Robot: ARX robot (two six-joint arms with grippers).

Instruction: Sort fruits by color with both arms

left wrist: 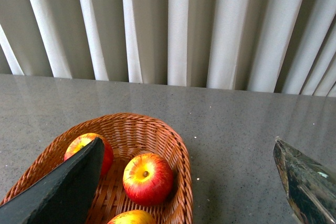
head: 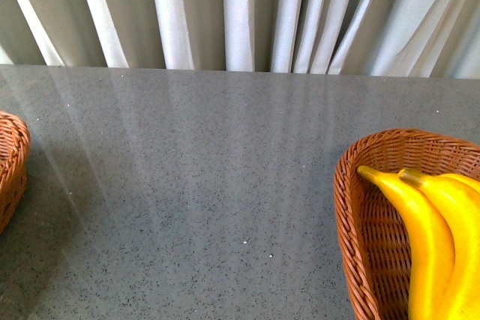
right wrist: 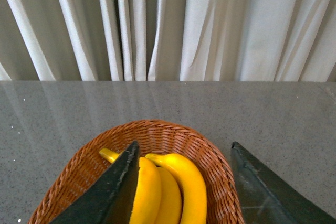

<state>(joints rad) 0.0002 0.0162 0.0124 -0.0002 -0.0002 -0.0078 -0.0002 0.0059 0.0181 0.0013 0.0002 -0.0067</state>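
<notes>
In the left wrist view three red apples with yellow streaks lie in a wicker basket [left wrist: 137, 125]: one in the middle [left wrist: 147, 178], one [left wrist: 84, 144] partly behind a finger [left wrist: 63, 192], and one [left wrist: 131, 217] cut off at the frame edge. My left gripper [left wrist: 187, 141] is open and empty above the basket's edge. In the right wrist view yellow bananas [right wrist: 181, 182] lie in another wicker basket [right wrist: 157, 129]. My right gripper [right wrist: 185, 143] is open and empty above them. The front view shows the bananas [head: 424, 237] but neither arm.
The grey speckled table [head: 210, 185] runs between the banana basket [head: 367, 237] at the right and the other basket [head: 11, 155] at the left edge. White curtains [head: 240, 13] hang behind the table's far edge.
</notes>
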